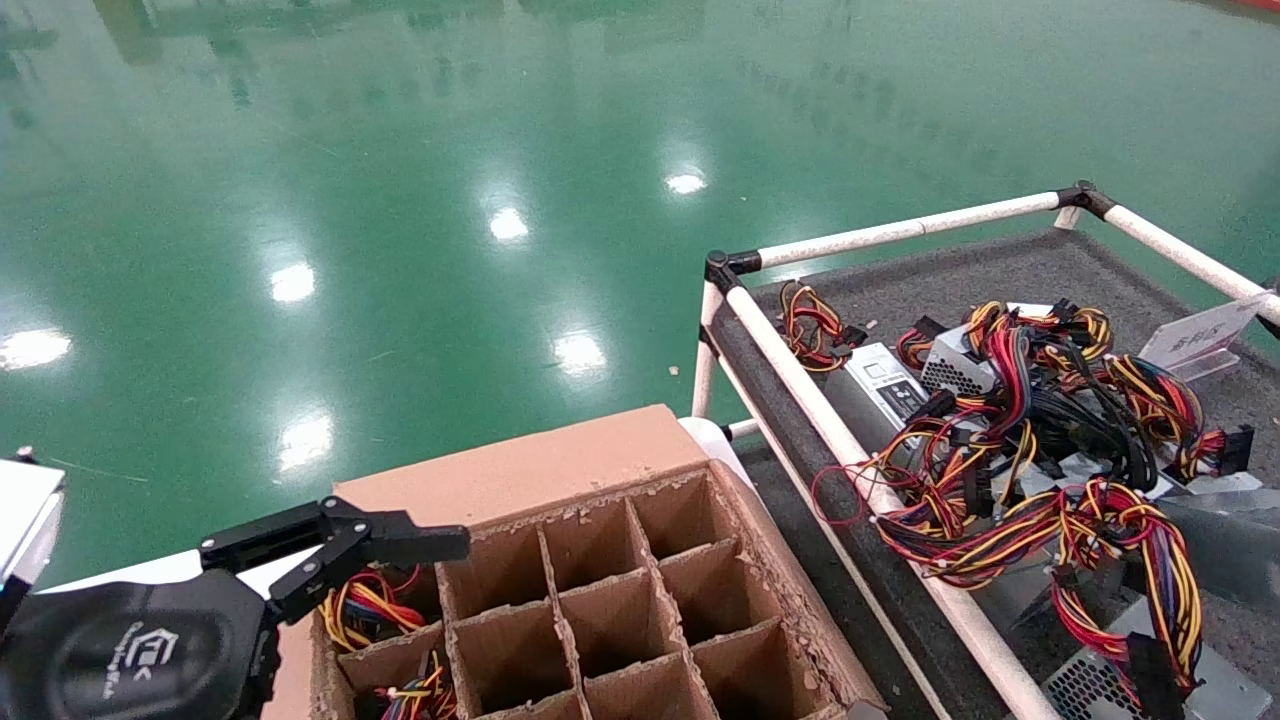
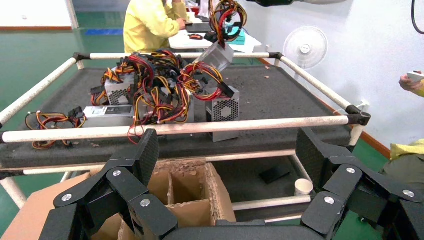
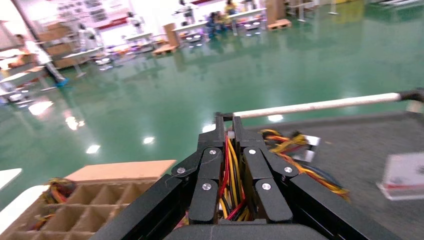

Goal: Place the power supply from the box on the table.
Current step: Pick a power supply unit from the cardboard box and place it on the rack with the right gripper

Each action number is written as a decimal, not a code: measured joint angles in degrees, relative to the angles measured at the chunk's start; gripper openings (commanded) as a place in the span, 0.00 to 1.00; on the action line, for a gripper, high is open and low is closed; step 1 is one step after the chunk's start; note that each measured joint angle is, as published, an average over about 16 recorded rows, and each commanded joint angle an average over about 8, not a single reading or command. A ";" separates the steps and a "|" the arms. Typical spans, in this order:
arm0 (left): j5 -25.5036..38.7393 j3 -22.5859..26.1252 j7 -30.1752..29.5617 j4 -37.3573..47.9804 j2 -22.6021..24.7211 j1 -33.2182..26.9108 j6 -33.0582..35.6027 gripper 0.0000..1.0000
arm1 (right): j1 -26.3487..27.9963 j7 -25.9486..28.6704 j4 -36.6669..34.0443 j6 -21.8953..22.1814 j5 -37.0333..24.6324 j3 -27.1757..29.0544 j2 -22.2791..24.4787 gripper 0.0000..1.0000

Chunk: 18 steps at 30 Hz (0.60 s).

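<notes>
From here I take the box as my anchor: a brown carton with ragged dividers, most of its cells showing bare cardboard, while the cells along its left edge hold coils of red, yellow and orange wires. My left gripper hovers just above that wire-filled corner of the box, and in the left wrist view its two black fingers stand wide apart with nothing between them. The table sits just to the right of the box, its grey felt framed by white pipe rails, and it already carries a tangled heap of units and cables. My right gripper does not show in the head view; its own wrist camera looks across the box and the far table rail, and there I see the fingers pinched tight on a bundle of red and yellow wires. In the left wrist view the power supply hangs tilted by those wires above the far side of the table, well beyond the box, its silver body clear of the heap below.
</notes>
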 measured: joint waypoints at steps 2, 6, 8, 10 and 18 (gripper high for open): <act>0.00 0.00 0.00 0.00 0.00 0.00 0.00 1.00 | -0.61 -0.11 0.96 -0.02 0.39 0.10 0.21 0.00; 0.00 0.00 0.00 0.00 0.00 0.00 0.00 1.00 | -1.79 -0.28 2.66 -0.04 1.13 0.26 0.72 0.00; 0.00 0.01 0.00 0.00 0.00 0.00 0.00 1.00 | -2.47 -0.31 3.28 -0.03 1.51 0.27 0.88 0.00; -0.01 0.01 0.00 0.00 0.00 0.00 0.00 1.00 | -3.26 -0.33 3.69 -0.01 1.88 0.20 0.90 0.00; -0.01 0.01 0.01 0.00 -0.01 0.00 -0.01 1.00 | -7.26 -0.22 4.46 0.07 3.68 -0.44 0.10 0.00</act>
